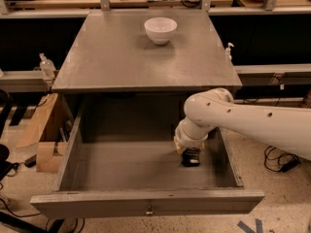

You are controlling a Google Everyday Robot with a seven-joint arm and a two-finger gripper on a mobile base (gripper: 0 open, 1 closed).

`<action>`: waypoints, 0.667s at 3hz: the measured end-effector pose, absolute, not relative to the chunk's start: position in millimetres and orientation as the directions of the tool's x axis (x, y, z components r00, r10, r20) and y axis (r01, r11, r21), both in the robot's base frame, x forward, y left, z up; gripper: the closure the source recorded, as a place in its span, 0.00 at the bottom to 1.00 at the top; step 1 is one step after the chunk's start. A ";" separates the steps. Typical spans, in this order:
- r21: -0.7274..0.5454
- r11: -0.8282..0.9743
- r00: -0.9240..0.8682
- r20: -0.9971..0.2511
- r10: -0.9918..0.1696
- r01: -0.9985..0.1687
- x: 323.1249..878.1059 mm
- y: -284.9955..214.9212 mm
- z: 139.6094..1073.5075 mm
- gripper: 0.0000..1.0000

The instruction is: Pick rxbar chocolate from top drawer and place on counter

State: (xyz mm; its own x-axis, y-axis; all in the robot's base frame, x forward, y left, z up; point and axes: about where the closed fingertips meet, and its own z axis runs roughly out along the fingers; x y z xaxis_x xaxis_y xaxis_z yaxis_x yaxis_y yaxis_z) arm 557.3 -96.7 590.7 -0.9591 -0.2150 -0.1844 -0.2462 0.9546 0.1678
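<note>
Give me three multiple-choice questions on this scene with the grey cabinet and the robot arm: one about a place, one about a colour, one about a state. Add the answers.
1. Where is the robot's two-finger gripper?
A) on the lab floor
B) down inside the wide grey metal top drawer, toward its right side
C) lifted up near the ceiling

2. What colour is the small round bowl on the flat matte grey counter?
A) white
B) red
C) black

3. What state is the top drawer in?
A) pushed shut
B) pulled out
C) taken off and set aside

Answers: 1 B, the white arm reaches down into the drawer's right part. 2 A, the bowl is plainly white against the grey top. 3 B, the drawer's floor and side walls lie exposed below the counter's front edge.
</note>
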 end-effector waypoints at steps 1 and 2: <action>0.168 0.955 -0.959 -0.184 -0.215 -0.246 557.3 -96.7 599.1 1.00; 0.168 0.955 -0.959 -0.184 -0.215 -0.246 557.3 -96.7 599.8 1.00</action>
State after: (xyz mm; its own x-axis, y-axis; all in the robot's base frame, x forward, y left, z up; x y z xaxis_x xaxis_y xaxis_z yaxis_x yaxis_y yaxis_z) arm 557.3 -96.7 599.8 -0.9591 -0.2150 -0.1843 -0.2462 0.9546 0.1678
